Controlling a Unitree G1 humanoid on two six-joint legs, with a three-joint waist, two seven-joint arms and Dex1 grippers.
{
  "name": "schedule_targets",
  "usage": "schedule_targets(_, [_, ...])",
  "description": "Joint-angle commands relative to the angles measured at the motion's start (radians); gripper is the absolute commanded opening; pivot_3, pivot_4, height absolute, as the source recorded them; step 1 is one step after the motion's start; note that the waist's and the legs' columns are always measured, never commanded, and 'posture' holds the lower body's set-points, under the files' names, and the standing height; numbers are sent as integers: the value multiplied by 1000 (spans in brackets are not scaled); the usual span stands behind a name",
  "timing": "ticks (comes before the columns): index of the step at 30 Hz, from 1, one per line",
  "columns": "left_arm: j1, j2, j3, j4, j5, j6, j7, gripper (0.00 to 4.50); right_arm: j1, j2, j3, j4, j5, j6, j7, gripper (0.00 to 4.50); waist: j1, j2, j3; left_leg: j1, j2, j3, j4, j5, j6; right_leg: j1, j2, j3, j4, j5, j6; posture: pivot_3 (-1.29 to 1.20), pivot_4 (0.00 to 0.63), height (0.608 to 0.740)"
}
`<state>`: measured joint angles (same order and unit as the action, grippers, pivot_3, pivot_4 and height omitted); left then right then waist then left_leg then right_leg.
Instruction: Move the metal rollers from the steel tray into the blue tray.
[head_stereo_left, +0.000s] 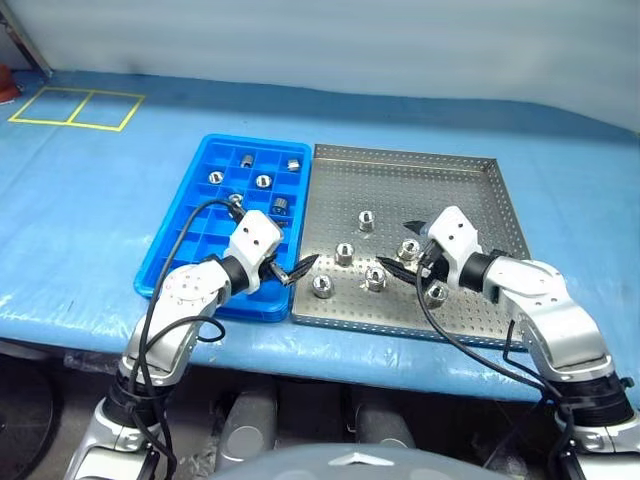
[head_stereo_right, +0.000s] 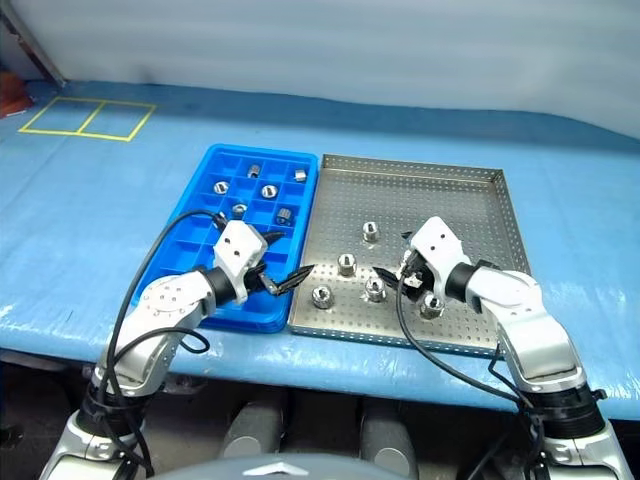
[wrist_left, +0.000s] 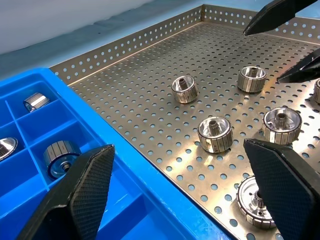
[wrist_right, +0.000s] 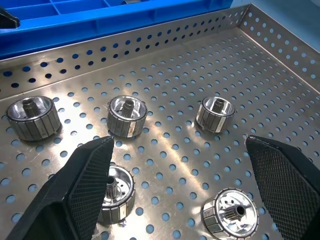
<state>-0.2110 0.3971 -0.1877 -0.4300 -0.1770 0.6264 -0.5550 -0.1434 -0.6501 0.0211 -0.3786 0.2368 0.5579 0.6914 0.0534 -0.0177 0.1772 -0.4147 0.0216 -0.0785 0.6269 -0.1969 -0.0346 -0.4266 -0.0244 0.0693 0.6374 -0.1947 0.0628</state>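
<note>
On the steel tray (head_stereo_left: 470, 190), metal rollers (head_stereo_left: 344, 253) stand upright, holes upward; left claw (head_stereo_left: 296, 272) and right claw (head_stereo_left: 400, 255) gape apart, empty.

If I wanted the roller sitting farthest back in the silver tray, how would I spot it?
Find the steel tray, the perforated silver square right of the blue tray. Six metal rollers stand on its floor. Five cluster near the front between the grippers; the one you want stands alone behind them, left of the middle of the tray.

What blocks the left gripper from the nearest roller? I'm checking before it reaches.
Nothing visible. The open left gripper hovers at the steel tray's near-left edge, the closest roller just beyond it.
</note>
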Motion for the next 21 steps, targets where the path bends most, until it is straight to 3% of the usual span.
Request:
schedule_targets(1, [7, -5, -11, -34, -6, -8, 5, 4500, 9, -11, -23, -51, 4, 3, -8, 4433, -5, 0, 0, 0, 0, 0, 0, 0, 0, 0, 0, 0, 0, 0, 0, 203, 150, 740])
schedule_targets(11, [84, 61, 53, -149, -32, 54, 9, 4500, -12, -19, -10, -31, 6, -35, 26, 4433, -3, 0, 0, 2, 0, 0, 1, 0, 0, 0, 0, 0, 4, 0, -1, 259, 150, 740])
schedule_targets(21, [71, 82, 85, -131, -68, 56, 6, 4500, -12, 28, 24, -5, 4, -55, 21, 4433, 10, 0, 0, 1, 0, 0, 1, 0, 0, 0, 0, 0, 4, 0, -1, 260, 150, 740])
